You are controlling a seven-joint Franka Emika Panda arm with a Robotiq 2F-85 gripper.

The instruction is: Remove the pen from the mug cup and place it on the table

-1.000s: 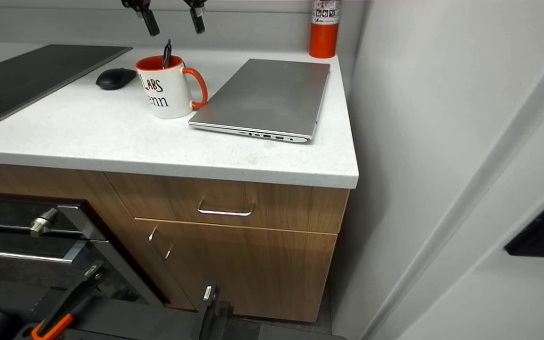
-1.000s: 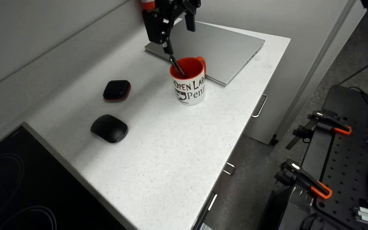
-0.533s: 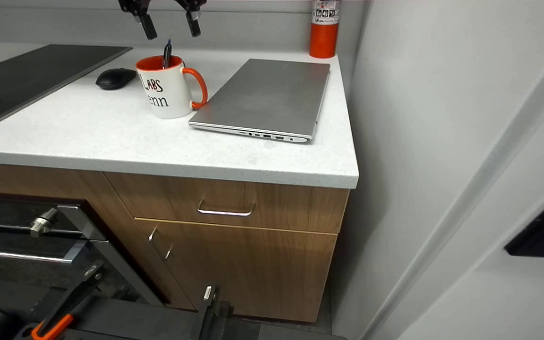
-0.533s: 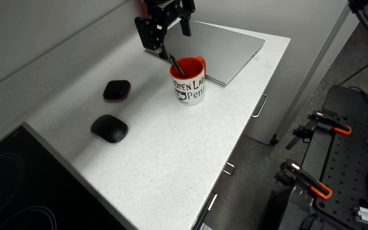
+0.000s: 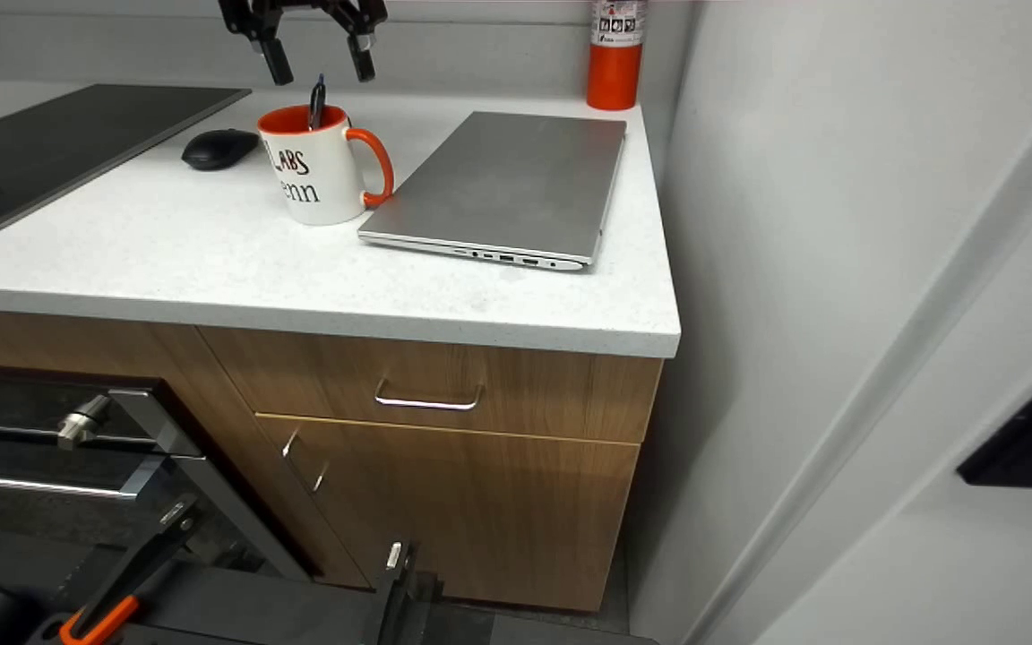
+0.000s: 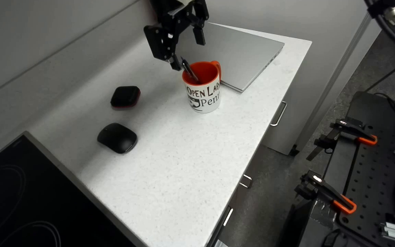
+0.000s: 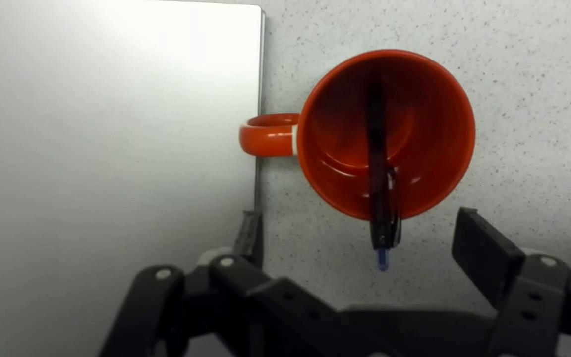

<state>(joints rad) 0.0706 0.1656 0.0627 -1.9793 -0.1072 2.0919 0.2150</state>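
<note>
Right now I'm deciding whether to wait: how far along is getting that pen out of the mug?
Done, it seems: lining up the gripper; the pen shows between its parted jaws in the wrist view. In hand: the grasp, not yet made, with gaps on both sides. Left: closing, lifting the pen from the mug, where it leans, and laying it on the countertop.

The gripper was black, built of angular, jointed links. Pale round screw heads studded them; the finger pads were dark and blocky.
</note>
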